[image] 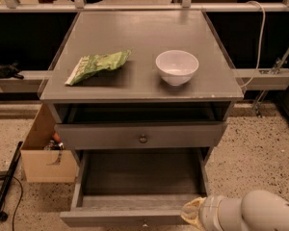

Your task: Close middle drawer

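The middle drawer (135, 177) is pulled far out of the grey cabinet (139, 88), and its inside looks empty. Its front (120, 219) lies along the bottom edge of the view, with the small knob (144, 223) just showing at the centre. The uppermost drawer (111, 136) above it, with a brass knob (143, 138), stands a little way out. The lowest drawer front is hidden. My gripper (191, 213) is at the bottom right, at the right end of the middle drawer's front, at the end of the white arm (250, 213).
A green snack bag (97, 65) and a white bowl (177, 67) sit on the cabinet top. A cardboard box (43, 153) stands on the floor to the left, beside a black pole (7, 179). A rail (267, 78) and a cable (260, 37) are on the right.
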Available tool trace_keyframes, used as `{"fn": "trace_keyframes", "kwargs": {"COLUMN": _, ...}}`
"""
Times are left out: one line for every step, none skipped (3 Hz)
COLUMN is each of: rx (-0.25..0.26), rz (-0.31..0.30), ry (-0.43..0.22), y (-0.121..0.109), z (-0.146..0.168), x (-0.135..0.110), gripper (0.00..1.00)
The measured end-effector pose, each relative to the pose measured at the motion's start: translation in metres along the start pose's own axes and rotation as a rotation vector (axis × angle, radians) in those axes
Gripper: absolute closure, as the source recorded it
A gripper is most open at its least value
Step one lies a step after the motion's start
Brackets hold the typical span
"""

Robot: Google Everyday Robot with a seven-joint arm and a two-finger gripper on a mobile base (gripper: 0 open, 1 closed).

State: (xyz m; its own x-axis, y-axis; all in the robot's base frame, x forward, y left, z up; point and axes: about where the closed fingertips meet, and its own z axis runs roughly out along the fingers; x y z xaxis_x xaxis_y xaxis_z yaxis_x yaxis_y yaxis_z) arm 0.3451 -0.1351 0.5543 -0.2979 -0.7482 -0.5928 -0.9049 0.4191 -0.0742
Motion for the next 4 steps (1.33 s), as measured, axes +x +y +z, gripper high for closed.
{"fn": "trace_keyframes", "kwargs": {"rx": -0.023, "rz": 0.021, "ry": 0.084, "y": 0.012, "z": 0.027, "x": 0.028, "gripper": 1.00}}
{"fn": "trace_keyframes", "kwargs": {"rx": -0.049, "rz": 0.039, "ry": 0.145, "y": 0.024, "z": 0.058, "x": 0.047, "gripper": 1.00}}
{"fn": "trace_keyframes", "kwargs": {"rx": -0.058, "rz": 0.035, "ry": 0.175, "y": 0.028, "z": 0.078, "x": 0.057, "gripper": 1.00}}
{"fn": "trace_keyframes", "kwargs": {"rx": -0.060, "rz": 0.008, "ry": 0.191, "y": 0.028, "z": 0.101, "x": 0.059, "gripper": 1.00}}
